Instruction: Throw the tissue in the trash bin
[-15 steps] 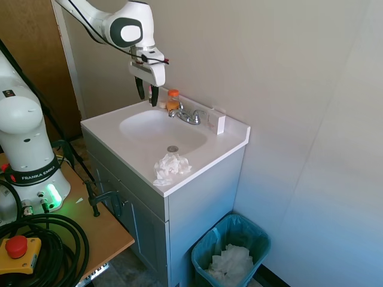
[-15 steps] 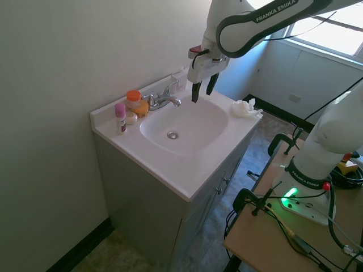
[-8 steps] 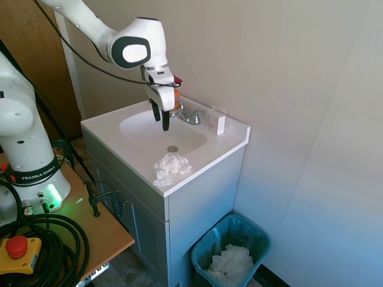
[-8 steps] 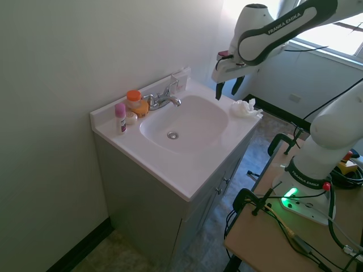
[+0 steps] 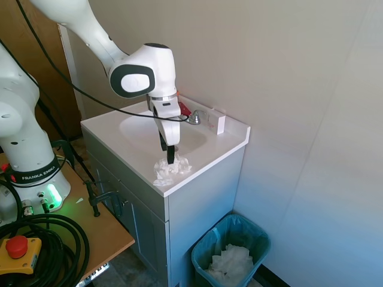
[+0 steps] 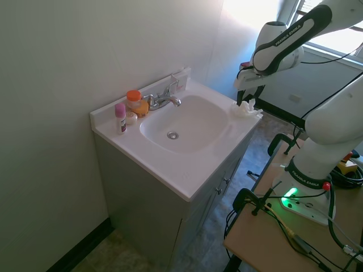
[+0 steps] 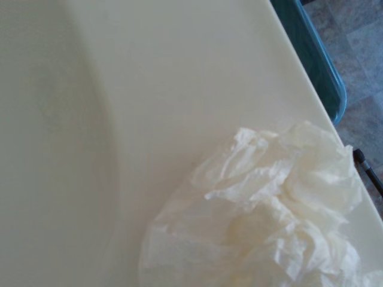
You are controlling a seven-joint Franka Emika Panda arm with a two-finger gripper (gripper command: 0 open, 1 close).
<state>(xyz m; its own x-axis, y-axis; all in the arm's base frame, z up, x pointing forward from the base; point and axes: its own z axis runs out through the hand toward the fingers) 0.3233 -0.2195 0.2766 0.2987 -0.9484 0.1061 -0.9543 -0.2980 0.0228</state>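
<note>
The tissue is a crumpled white wad on the front corner of the white sink counter; it also shows in the second exterior view. My gripper hangs right over it, pointing down, open, its dark fingertips just above or at the wad's top. Seen from the other side, the gripper stands at the same spot. The tissue fills the wrist view's lower part. On the floor beside the cabinet stands the trash bin, teal-lined, with white crumpled paper inside; its rim shows in the wrist view.
A chrome faucet sits behind the basin. An orange-capped bottle and a pink tube stand at the counter's back corner. A small white box is by the wall. A wooden table is beside the cabinet.
The gripper has swung from above the faucet end of the basin to the counter's front corner and come down over the tissue. The tissue has not moved.
</note>
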